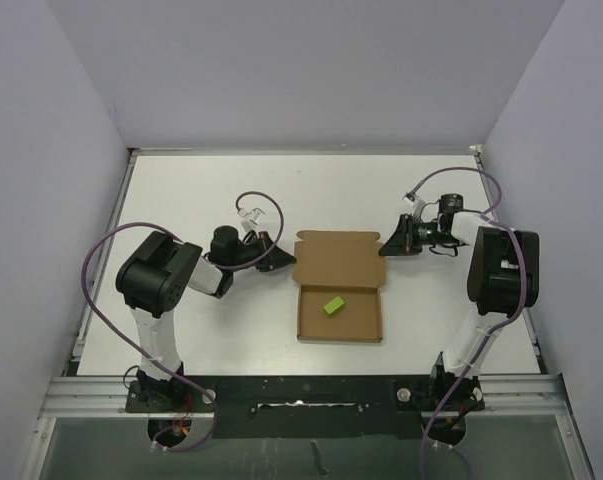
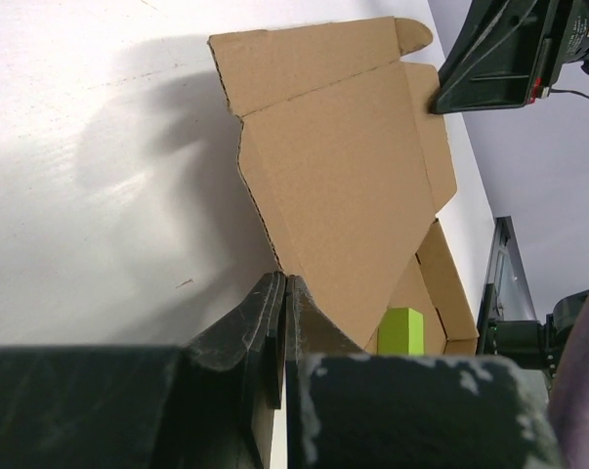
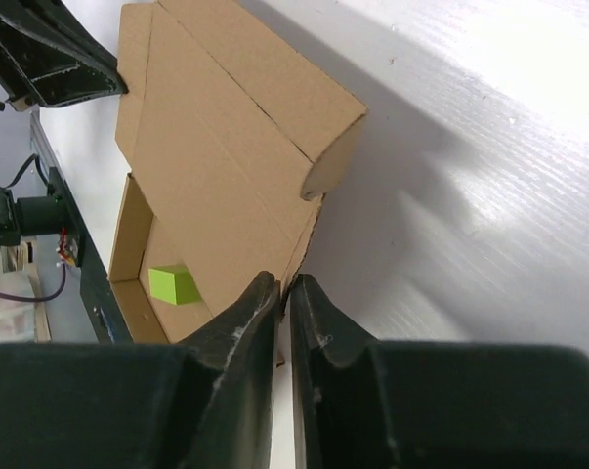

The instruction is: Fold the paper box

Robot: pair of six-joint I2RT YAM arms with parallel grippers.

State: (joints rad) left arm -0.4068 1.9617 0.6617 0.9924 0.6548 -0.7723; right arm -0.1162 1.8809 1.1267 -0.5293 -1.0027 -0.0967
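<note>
**Fingers on both sides hold the lid; closing is not done yet**

Dark left fingers [image 2: 255,322] fill the bottom of the left wrist view, pressed together on one side edge of the lid [image 2: 343,215] of the paper box [image 1: 338,265]. The right fingers [image 3: 245,318] are closed in the same way on the opposite edge, so the thin cardboard is clamped from both sides. The box lies near the middle of the table [image 1: 181,190], between the two arms.

As I judge it, the tray part [image 3: 128,234] is already formed and its low walls are standing. The lid is raised off the table and tilted, but it is not closed. The tuck flap [image 2: 304,59] at the far end of the lid is bent only a little, and its rounded ear [image 2: 413,34] is not inserted. What is left is to bring the lid down over the tray and push the flap and ears inside.

A small yellow-green block [image 1: 333,305] lies inside the tray, apart from the walls. It looks low, but it could catch the flap. Purple cables [image 1: 96,270] loop over the arms, well apart from the box.
</note>
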